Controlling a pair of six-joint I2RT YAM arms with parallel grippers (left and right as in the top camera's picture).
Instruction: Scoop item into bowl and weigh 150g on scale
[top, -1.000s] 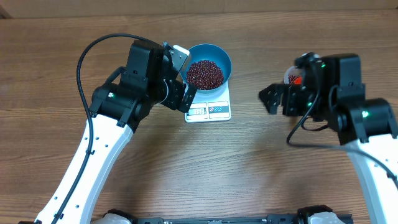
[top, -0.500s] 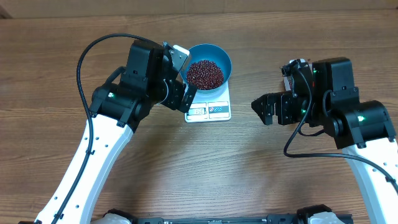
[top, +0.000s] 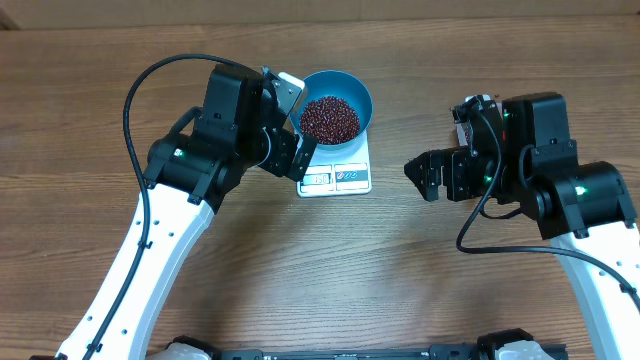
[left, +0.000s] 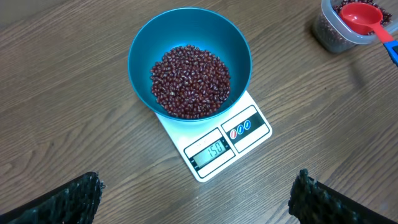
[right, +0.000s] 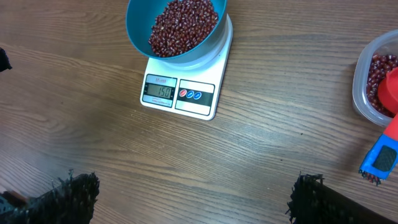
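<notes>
The blue bowl (top: 352, 92) sits on the white scale (top: 338, 177), holding a heap of dark red-brown beans (top: 330, 118). The scale display (left: 215, 149) reads 150, and it also shows in the right wrist view on the scale (right: 196, 93). My left gripper (top: 297, 130) hangs at the bowl's left side; it is open (left: 196, 199) and empty, apart from the bowl (left: 140, 46). My right gripper (top: 424, 176) hovers right of the scale, open (right: 194, 193) over bare wood, with the bowl (right: 134, 25) ahead of it.
A clear plastic tub (right: 362, 74) of beans stands to the right with a red scoop (left: 364, 14) lying in it. The scoop's blue handle (right: 384, 155) sticks out over the rim. In the overhead view the right arm (top: 540, 160) covers most of the tub.
A second ago the right arm shifted left and toward the front, away from the tub; it has held still since. The left arm, bowl and scale have not moved.
</notes>
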